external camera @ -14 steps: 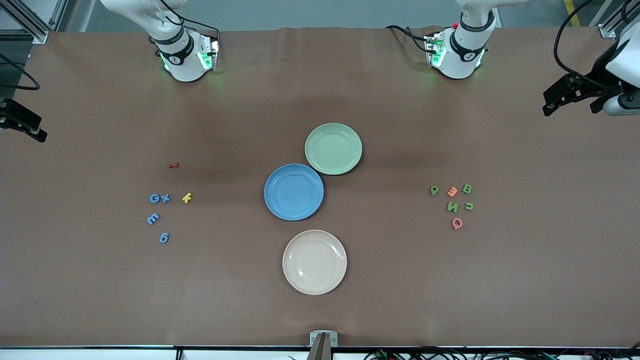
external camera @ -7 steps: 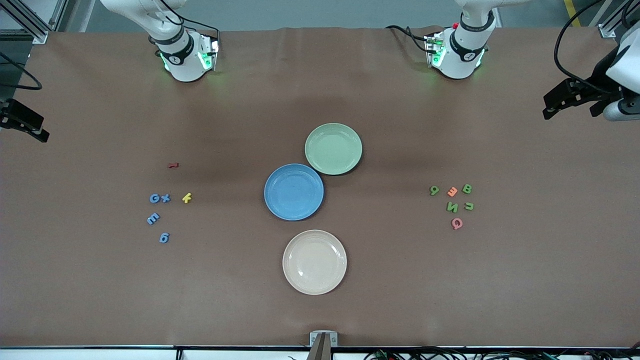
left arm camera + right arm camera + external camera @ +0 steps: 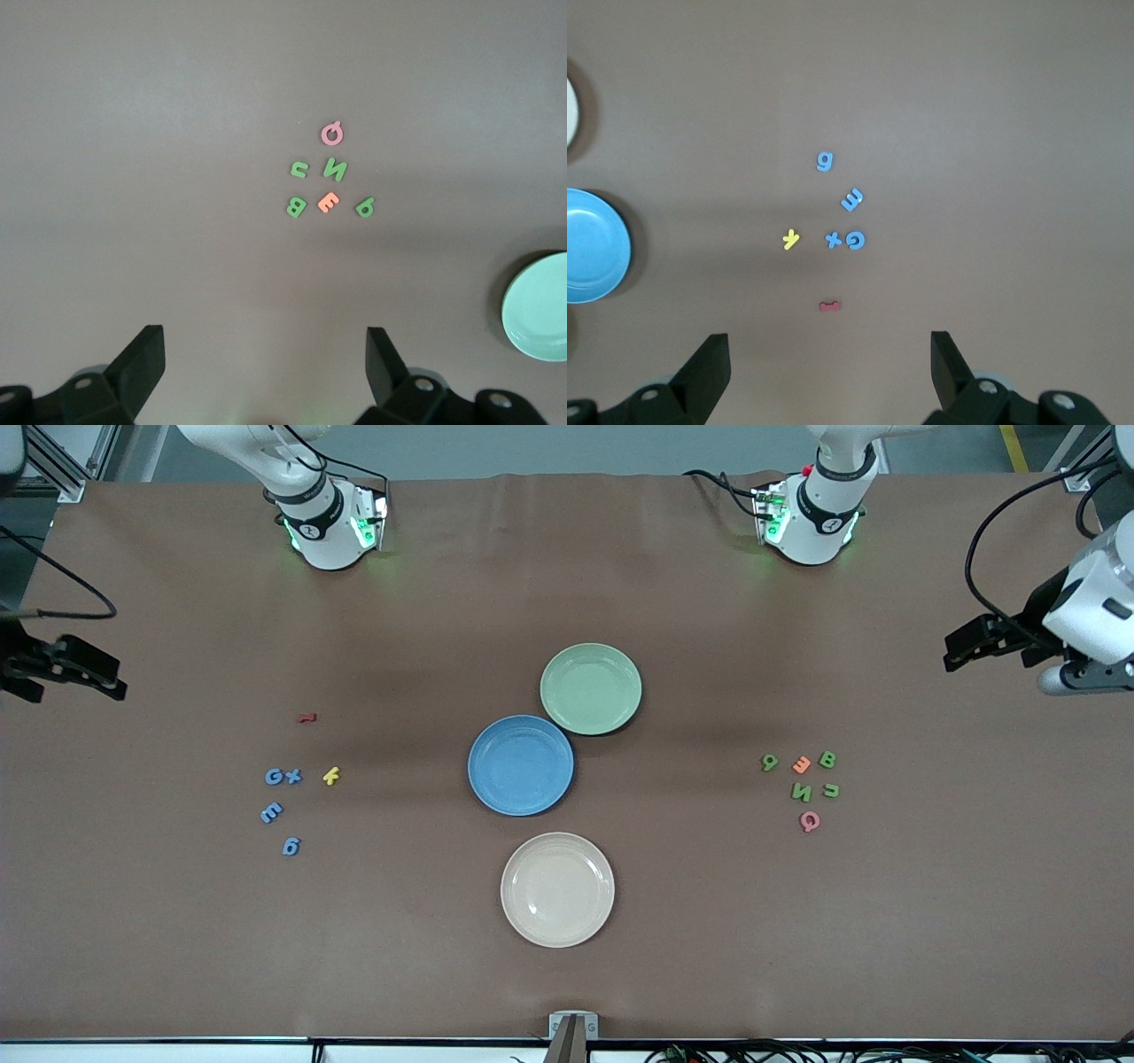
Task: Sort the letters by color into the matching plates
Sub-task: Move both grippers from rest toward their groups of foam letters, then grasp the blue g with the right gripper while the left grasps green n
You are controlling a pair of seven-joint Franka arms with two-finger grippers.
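Note:
Three plates lie mid-table: a pale green plate, a blue plate touching it, and a cream plate nearest the front camera. Several blue letters, a yellow one and a dark red one lie toward the right arm's end. Several green letters, an orange one and a pink one lie toward the left arm's end. My left gripper hangs open and empty above bare table near the green group. My right gripper is open and empty near the blue group.
The brown table cover spreads wide around the plates and letter groups. Both arm bases stand along the edge farthest from the front camera. A small mount sits at the table's near edge.
Both grippers have moved a little inward over the table from its two ends. The letters and plates have not moved.

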